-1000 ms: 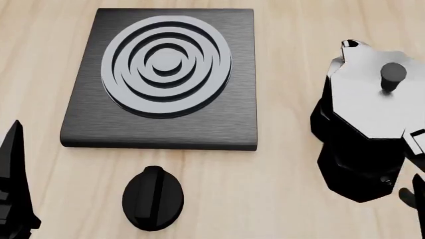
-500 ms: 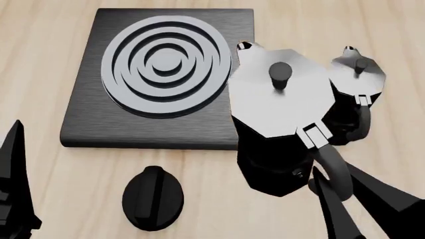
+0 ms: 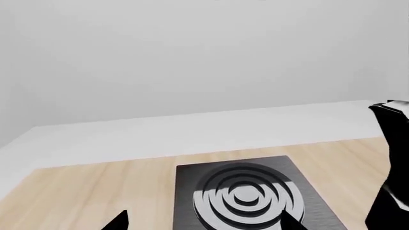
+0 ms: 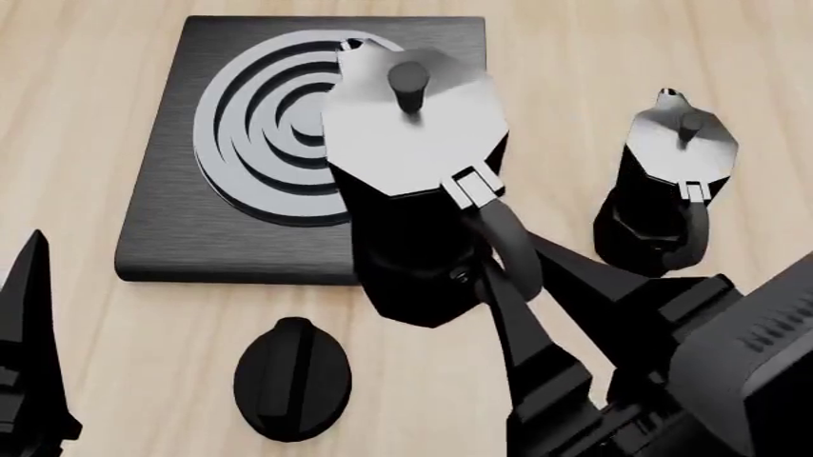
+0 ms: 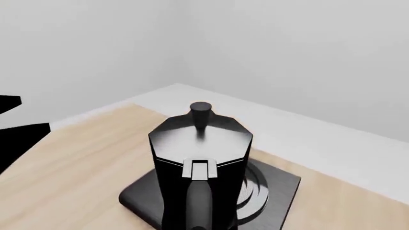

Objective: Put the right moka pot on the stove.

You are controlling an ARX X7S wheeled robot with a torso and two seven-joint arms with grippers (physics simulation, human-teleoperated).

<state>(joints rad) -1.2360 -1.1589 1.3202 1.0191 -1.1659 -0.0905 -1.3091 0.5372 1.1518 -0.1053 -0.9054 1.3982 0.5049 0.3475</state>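
Observation:
My right gripper point(image 4: 505, 271) is shut on the curved handle of the right moka pot point(image 4: 413, 143), a black faceted pot with a grey lid and knob. It holds the pot raised over the right front part of the stove point(image 4: 166, 219), hiding part of the silver rings. The right wrist view shows this pot point(image 5: 199, 143) from behind with the stove point(image 5: 281, 184) beneath it. My left gripper point(image 3: 204, 224) is open and empty, low at the near left point(image 4: 29, 362), with the stove point(image 3: 185, 201) ahead of it.
A second, identical moka pot point(image 4: 664, 190) stands on the wooden table point(image 4: 76, 114) to the right of the stove. A black oval knob point(image 4: 292, 379) lies in front of the stove. A black pot edge point(image 3: 391, 167) shows in the left wrist view.
My right gripper has carried the moka pot leftward from the table's right side to over the stove, uncovering the second pot behind it. The left arm has not moved.

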